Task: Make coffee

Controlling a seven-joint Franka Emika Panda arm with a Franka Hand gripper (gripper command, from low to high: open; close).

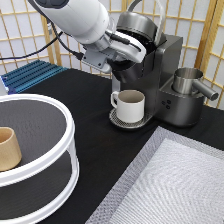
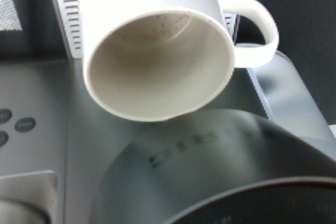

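The gripper (image 1: 136, 50) is at the open brew chamber of the dark coffee machine (image 1: 170, 60), just above the white mug (image 1: 131, 106). The machine's lid (image 1: 134, 22) is raised. The mug stands upright and empty on the round drip tray (image 1: 116, 121), handle toward the exterior view's left. The wrist view looks slantwise down into the empty mug (image 2: 161, 60), with the machine's dark round rim (image 2: 247, 195) below the camera. The coffee pod is hidden or out of view in both views.
A tan handleless cup (image 1: 9, 148) stands on the top tier of a white round shelf (image 1: 67, 130) at the exterior view's left. A metal jug (image 1: 187, 80) sits on the machine's right side. A grey mat (image 1: 170, 185) lies at bottom right. A blue rack (image 1: 30, 75) is at the back left.
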